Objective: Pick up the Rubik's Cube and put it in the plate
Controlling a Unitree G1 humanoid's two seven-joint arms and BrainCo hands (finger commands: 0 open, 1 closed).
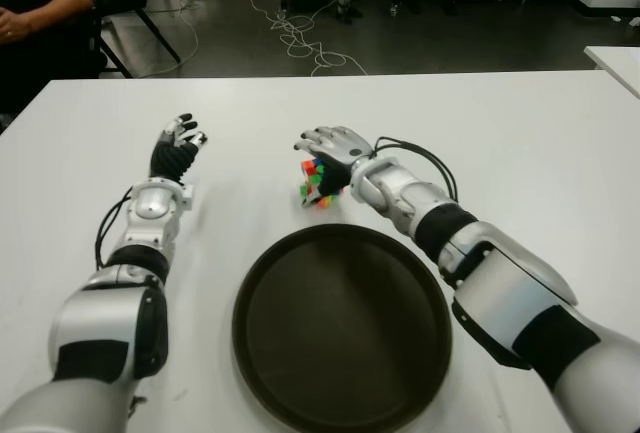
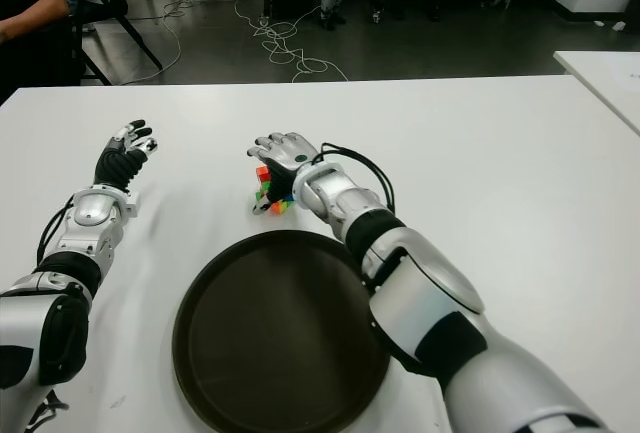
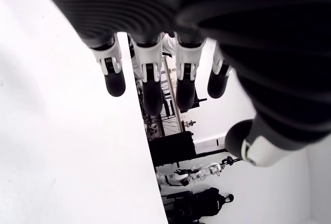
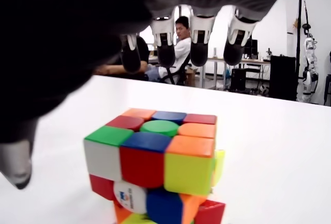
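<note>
Centrally, in the left eye view, the Rubik's Cube [image 1: 317, 182] is seen standing on the white table [image 1: 520, 143], just above the upper rim of the dark round plate [image 1: 255, 283], which fills the lower middle of the frame and is cut off at the bottom edge. The right hand [image 1: 335, 147] is held over the cube, its fingers [image 4: 199, 45] spread and extended above the top face; in the right wrist view a clear gap is shown between fingertips and cube, so nothing is grasped. The cube's top layer is seen twisted out of line with the layers below, and its lower part is cut off by the bottom of that view. The left hand [image 1: 176, 149] is shown at the upper left of the table, well apart from cube and plate, with relaxed, open fingers [image 3: 115, 74] holding nothing. Wide bare tabletop is left to the right of the cube and between the two hands. The table's far edge runs across the upper third of the frame; beyond it, cables [image 1: 295, 38] on the floor and part of a seated person [image 1: 35, 23], cropped at the upper left corner, are visible. The left hand does not touch the table.
</note>
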